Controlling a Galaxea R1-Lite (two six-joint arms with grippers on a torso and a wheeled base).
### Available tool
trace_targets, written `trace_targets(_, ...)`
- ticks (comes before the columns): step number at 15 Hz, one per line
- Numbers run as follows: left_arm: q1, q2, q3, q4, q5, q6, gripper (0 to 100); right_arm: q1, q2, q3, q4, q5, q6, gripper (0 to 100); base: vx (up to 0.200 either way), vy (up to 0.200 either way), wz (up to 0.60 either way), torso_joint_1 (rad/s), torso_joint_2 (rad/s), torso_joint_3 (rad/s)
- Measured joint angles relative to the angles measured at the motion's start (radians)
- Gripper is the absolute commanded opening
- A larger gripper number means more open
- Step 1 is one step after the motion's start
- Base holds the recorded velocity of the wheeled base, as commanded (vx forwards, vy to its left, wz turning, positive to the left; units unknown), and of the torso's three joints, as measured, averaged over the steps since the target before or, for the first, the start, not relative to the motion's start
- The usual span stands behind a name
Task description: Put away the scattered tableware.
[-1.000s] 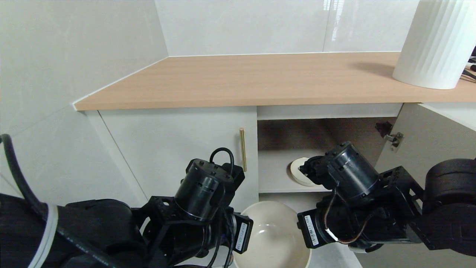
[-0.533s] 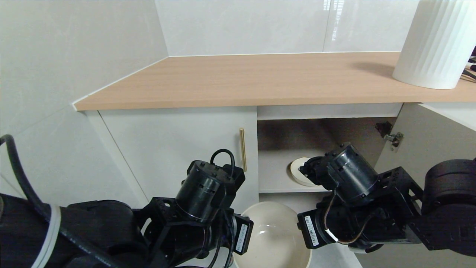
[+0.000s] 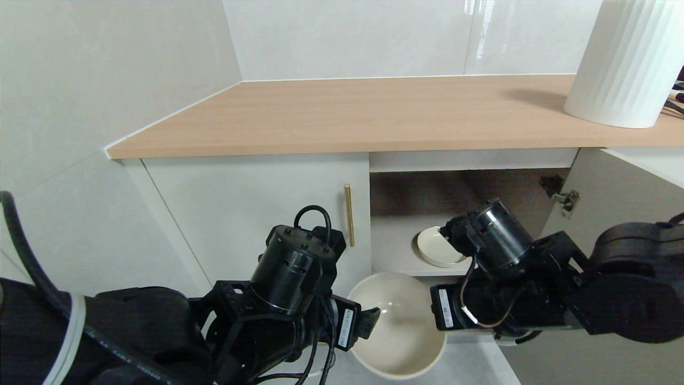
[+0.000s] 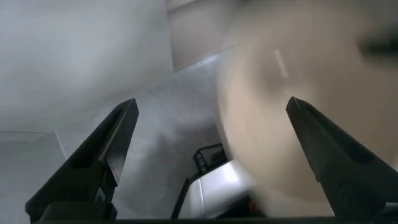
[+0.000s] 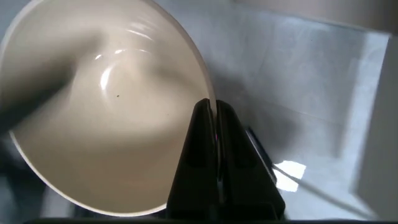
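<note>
Right wrist view: end effector (image 5: 214, 115) pinches bowl (image 5: 93, 124) rim

The left arm (image 3: 160, 326) comes in low from the robot's left, and the left wrist (image 3: 291, 267) is bent so that its round housing points upward. The left gripper (image 4: 214, 162) has its jaws spread wide, the two fingers (image 4: 102, 162) well apart. One dark fingertip (image 3: 370, 319) lies at the left rim of the bowl (image 3: 395, 321); whether it touches cannot be told. The right arm (image 3: 630, 289) comes in from the right with the forearm about level and the right wrist (image 3: 497, 240) raised. The right gripper (image 5: 214, 124) is clamped on the bowl's right rim, one finger inside the wall and one outside.
</note>
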Motion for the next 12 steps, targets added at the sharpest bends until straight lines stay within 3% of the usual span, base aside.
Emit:
trace_targets(7,0.0,-0.003,0.003,-0.002,0.0,-0.005,100,-0.288,0.231,-0.108,-0.163,-0.022,0.254,0,0.0,0.0,0.0,0.0,0.0,0.0)
trace_targets(12,0.0,-0.006,0.003,-0.002,0.0,-0.005,100,-0.422,0.359,-0.244,-0.17,-0.024,0.287,0,0.0,0.0,0.0,0.0,0.0,0.0)
